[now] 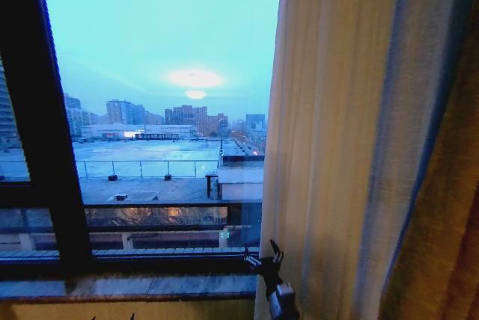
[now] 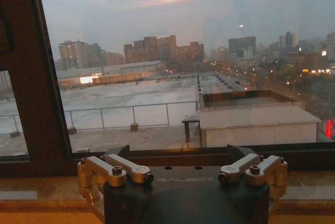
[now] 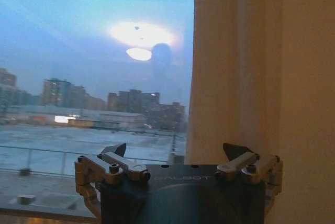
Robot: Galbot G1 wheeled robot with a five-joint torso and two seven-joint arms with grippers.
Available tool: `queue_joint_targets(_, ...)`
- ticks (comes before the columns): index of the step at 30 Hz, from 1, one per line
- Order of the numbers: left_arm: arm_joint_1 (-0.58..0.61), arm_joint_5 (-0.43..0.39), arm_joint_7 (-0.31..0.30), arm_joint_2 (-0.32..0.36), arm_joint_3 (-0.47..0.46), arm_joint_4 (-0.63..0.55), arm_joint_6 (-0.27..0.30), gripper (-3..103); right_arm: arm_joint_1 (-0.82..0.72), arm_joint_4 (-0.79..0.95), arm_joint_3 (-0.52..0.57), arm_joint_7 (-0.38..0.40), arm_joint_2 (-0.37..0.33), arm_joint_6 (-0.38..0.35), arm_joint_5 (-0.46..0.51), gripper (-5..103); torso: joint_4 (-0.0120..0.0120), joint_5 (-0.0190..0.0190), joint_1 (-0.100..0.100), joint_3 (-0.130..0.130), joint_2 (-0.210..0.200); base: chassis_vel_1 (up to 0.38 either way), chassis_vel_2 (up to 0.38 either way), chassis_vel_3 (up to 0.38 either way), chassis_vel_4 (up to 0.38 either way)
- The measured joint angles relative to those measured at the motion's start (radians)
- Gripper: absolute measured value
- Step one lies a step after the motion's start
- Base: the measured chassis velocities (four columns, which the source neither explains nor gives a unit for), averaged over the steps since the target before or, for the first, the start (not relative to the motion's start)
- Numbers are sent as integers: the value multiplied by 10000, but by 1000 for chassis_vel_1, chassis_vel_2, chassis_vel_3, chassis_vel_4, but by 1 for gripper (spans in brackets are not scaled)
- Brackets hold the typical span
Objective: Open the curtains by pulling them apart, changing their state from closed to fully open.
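Sheer white fabric, hanging in many vertical folds: the curtain [image 1: 322, 148] is gathered to the right of the window [image 1: 157, 111], and most of the glass is already uncovered.

**Handling (judgement).** The curtain looks light, soft and limp. It should bunch and slide easily rather than resist. A pinch on a single thin fold could slip out. The best hold is probably the leading edge next to the glass, with several folds taken together. A steady sideways pull away from the window suits it better than a jerk.

**Tools.**
- Right tool [image 1: 264, 260]: low, at the curtain's leading edge, just above the sill [image 1: 135, 286]. Its fingers stand apart; the right wrist view shows both tips [image 3: 115, 149] spread with nothing between them. The curtain [image 3: 235, 77] hangs just ahead of the tool; contact cannot be confirmed.
- Left tool [image 2: 186, 156]: facing the bare window, well apart from the curtain. Fingers apart, holding nothing.

**Surroundings.**
- A golden-brown drape [image 1: 449, 208] hangs on the far side of the curtain from the window. It will limit how far the sheer fabric can be pushed, and gathered folds may pile against it.
- The dark window frame [image 1: 52, 148] stands at the window's left side, clear of the work.
- The sill runs below the window; a low tool path risks striking it.
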Motion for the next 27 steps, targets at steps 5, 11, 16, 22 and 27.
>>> queue_joint_targets(5, -12, 58, -5, -20, -4, 136, -99, 100, -200, 41, 351, 215, 1, -258, -210, 100, 1, 1, 0, -1, 1, 0, 0, 0, 0)
queue_joint_targets(11, -177, 60, -14, 8, 35, 323, -134, 100, -1737, 1169, 1200, -43, 1, -243, -169, 100, -7, 2, -1, -2, 2, 0, 0, 0, 0)
queue_joint_targets(16, -309, 27, -15, 49, 85, 384, -110, 100, -1911, 1203, 1666, -54, 0, -136, 79, 100, -4, 0, 0, -2, 3, 0, 0, 0, 0)
queue_joint_targets(22, -368, -6, -18, 118, 88, 436, -95, 100, -1199, 911, 1360, -83, 0, -237, 519, 100, 0, 0, 1, -2, 3, 0, 0, 0, 0)
queue_joint_targets(27, -259, -14, -18, 174, 61, 378, -104, 100, -423, 227, 651, -111, 1, -287, 639, 100, 2, -1, 0, -1, 2, 0, 0, 0, 0)
